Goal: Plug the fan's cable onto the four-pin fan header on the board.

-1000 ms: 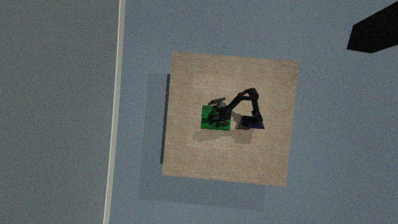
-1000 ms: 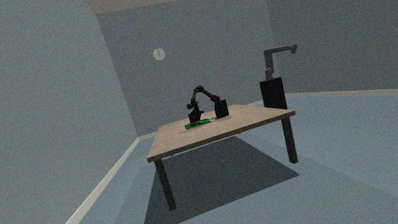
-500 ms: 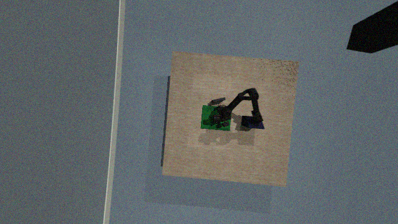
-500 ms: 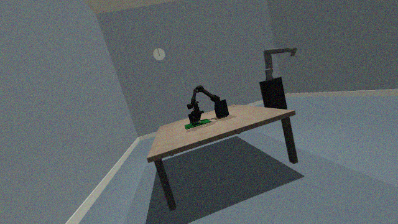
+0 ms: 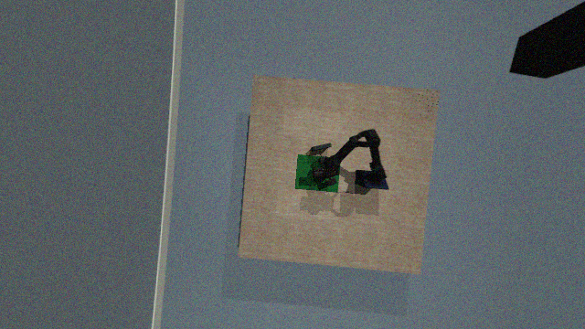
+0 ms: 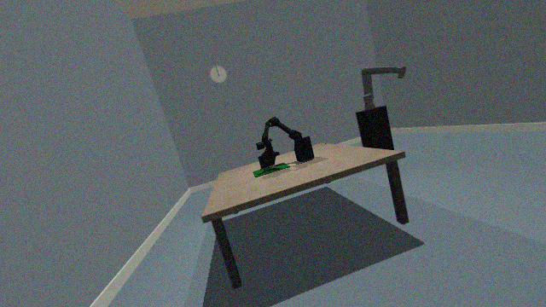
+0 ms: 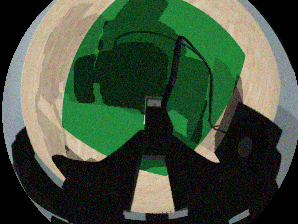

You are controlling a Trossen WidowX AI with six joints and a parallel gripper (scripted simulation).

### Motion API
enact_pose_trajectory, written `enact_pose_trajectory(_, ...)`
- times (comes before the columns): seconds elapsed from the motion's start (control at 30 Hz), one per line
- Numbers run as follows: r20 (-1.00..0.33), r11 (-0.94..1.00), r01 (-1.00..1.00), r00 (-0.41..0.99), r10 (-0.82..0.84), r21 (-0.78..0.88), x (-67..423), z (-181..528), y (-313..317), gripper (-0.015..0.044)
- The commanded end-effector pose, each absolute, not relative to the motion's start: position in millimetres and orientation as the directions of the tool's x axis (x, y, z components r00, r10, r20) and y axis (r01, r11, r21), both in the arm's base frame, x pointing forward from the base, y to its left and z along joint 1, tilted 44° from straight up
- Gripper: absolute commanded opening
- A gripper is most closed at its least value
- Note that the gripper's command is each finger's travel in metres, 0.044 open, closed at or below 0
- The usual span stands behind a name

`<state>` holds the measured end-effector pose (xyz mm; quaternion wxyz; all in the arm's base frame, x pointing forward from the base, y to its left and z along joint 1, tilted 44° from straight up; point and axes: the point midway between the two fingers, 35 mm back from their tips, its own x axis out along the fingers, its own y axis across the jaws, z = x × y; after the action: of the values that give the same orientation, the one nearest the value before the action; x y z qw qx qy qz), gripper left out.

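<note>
A green circuit board (image 5: 303,165) (image 6: 277,168) (image 7: 136,132) lies on the wooden table (image 5: 320,238) (image 6: 341,164). My gripper (image 5: 320,175) (image 6: 266,162) (image 7: 153,133) hangs low over the board and is shut on the fan cable's small plug (image 7: 154,103). The thin black cable (image 7: 174,63) runs up from the plug, loops to the right and leads to the dark fan (image 7: 252,137) (image 5: 319,148) beside the board's edge. Dark shadows cover the middle of the board. I cannot make out the four-pin header under the plug.
The arm's base (image 5: 372,179) (image 6: 304,149) stands on the table to the right of the board. A black column with a grey bracket (image 6: 375,124) (image 5: 548,46) stands on the floor behind the table's far corner.
</note>
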<state>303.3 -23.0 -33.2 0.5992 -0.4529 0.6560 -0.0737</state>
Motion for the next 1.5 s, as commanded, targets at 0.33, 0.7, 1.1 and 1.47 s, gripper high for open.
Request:
enact_pose_trajectory(0.33,-0.719,0.587,-0.487,0.132,-0.682,-0.647,308.6,-31.3,-22.8,0.0000)
enact_pose_trajectory(0.7,-0.719,0.584,-0.492,0.132,-0.682,-0.645,308.7,-31.8,-22.3,0.0000)
enact_pose_trajectory(1.1,-0.719,0.577,-0.506,0.132,-0.682,-0.641,305.8,-32.8,-21.8,0.0000)
enact_pose_trajectory(1.47,-0.719,0.568,-0.523,0.132,-0.682,-0.635,303.2,-33.9,-21.1,0.0000)
